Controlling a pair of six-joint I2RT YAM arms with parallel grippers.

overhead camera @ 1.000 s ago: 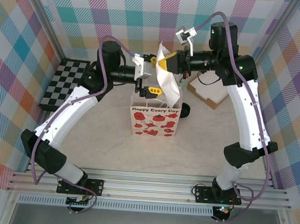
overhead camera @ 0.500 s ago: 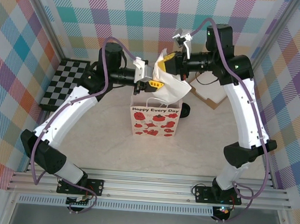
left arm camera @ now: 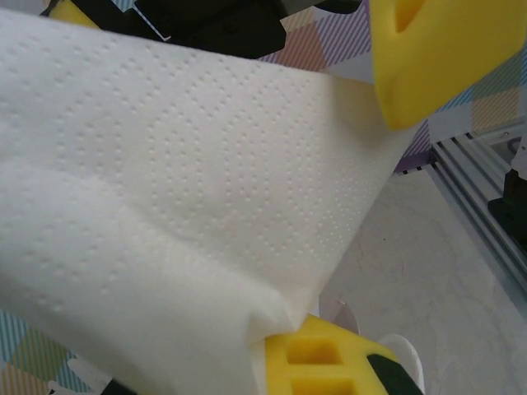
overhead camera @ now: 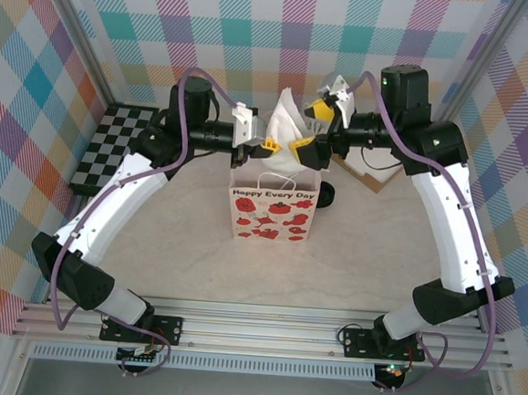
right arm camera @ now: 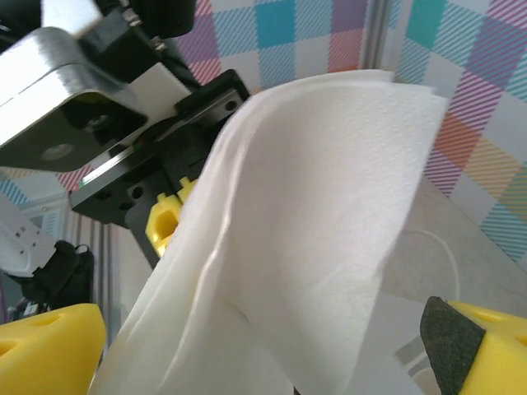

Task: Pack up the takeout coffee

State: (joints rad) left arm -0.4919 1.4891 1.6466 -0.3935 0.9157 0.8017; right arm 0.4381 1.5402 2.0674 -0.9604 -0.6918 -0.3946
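Observation:
I cannot make out the takeout coffee; a small black round thing [overhead camera: 326,195] peeks from behind the right side of the red-and-white paper bag [overhead camera: 272,215]. A white paper napkin [overhead camera: 286,124] stands upright above the bag's mouth. My left gripper [overhead camera: 269,147] is shut on the napkin's lower edge, which is pinched at its yellow finger [left arm camera: 321,362]. The napkin [left arm camera: 189,189] spreads wide across the left wrist view. My right gripper [overhead camera: 311,126] is open, its yellow fingers spread on either side of the napkin [right arm camera: 329,206] without pinching it. The right gripper [right arm camera: 272,354] looks straight at the left gripper's fingers [right arm camera: 165,222].
A flat cardboard box [overhead camera: 368,172] lies behind the bag at the right, under the right arm. A black-and-white checkered board [overhead camera: 117,145] lies at the left. Bare tabletop [overhead camera: 267,280] stretches in front of the bag. Plaid walls close in the back and sides.
The left gripper has closed on the napkin. The right gripper has opened, let go of it, and drawn back to the right. The napkin now stands more upright.

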